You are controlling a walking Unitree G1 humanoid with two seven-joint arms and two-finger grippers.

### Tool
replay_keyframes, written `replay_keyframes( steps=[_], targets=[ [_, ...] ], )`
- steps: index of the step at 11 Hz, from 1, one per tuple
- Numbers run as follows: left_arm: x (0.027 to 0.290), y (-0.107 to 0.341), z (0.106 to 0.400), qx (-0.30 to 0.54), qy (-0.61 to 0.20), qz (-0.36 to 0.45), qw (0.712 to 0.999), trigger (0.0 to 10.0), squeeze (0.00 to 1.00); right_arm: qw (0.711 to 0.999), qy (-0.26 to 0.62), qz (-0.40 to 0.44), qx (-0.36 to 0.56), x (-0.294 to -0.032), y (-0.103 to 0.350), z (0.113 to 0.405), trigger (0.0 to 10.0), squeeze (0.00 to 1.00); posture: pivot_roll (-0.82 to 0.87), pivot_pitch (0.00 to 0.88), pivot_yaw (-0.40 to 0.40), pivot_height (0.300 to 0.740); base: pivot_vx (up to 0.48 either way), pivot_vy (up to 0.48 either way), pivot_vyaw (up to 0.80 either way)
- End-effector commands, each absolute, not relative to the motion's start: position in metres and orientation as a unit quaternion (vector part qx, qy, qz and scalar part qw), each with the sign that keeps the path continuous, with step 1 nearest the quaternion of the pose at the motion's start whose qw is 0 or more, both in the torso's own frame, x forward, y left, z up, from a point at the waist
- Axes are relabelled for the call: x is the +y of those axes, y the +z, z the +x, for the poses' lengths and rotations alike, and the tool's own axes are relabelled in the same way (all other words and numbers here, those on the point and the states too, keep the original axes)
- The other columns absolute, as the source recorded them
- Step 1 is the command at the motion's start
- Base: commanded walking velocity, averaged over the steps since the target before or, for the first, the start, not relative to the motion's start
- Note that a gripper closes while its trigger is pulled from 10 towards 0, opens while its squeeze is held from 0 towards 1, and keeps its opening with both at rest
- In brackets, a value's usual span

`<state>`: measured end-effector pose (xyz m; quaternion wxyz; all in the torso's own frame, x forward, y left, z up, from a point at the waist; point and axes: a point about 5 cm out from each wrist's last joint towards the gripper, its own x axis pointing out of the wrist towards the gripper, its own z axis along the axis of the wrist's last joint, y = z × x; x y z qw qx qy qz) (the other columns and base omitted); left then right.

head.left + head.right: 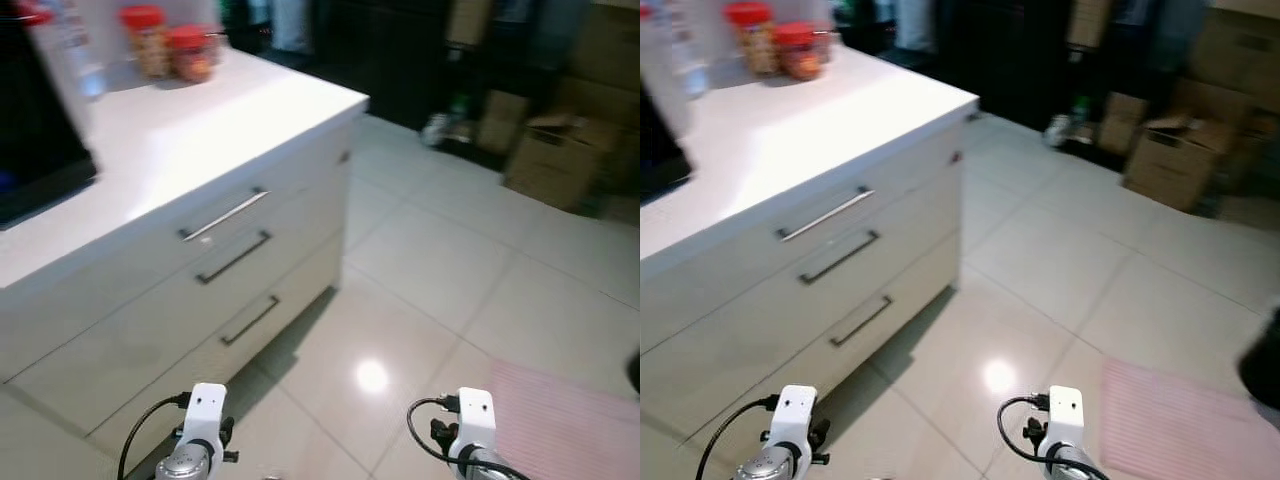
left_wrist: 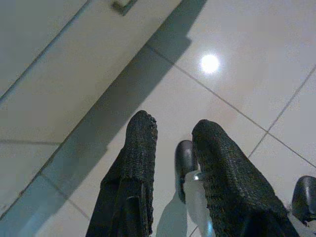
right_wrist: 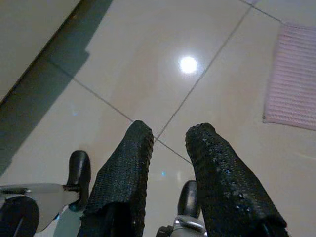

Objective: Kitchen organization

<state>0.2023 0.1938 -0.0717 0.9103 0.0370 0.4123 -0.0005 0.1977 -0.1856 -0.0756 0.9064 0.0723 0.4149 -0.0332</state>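
Note:
A white kitchen counter [image 1: 200,140] stands ahead on my left, with three drawers below it, each with a bar handle [image 1: 225,215]. At its far end stand two red-lidded jars [image 1: 150,40] [image 1: 190,52] and a clear bottle [image 1: 75,50]. A black appliance [image 1: 35,130] sits at the counter's left. Both arms hang low over the floor. In the left wrist view, my left gripper [image 2: 173,128] is open and holds nothing, near the cabinet's base. My right gripper [image 3: 170,131] is also open and holds nothing, above bare tiles.
Glossy pale floor tiles [image 1: 420,260] stretch to the right of the cabinet. A pink mat [image 1: 570,420] lies on the floor at the near right. Cardboard boxes [image 1: 550,160] and dark shelving stand at the far right.

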Motion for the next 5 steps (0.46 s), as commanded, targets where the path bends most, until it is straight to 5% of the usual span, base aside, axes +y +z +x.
replay_keyframes(
  steps=[1, 5],
  targets=[
    [0.1954, -0.0713, 0.2023, 0.411, 0.0, 0.039, 0.911, 10.0, 0.0, 0.906, -0.024, 0.068, 0.416, -0.1831, -0.0759, 0.1977, 10.0, 0.0, 0.12, 0.0, 0.02, 0.74, 0.0, 0.0, 0.8],
    [0.1958, -0.0705, 0.2036, 0.409, -0.002, 0.041, 0.912, 10.0, 0.0, 0.906, -0.022, 0.07, 0.416, -0.1806, -0.076, 0.1979, 10.0, 0.0, 0.12, 0.0, 0.024, 0.74, 0.0, 0.0, 0.8]
  ],
)
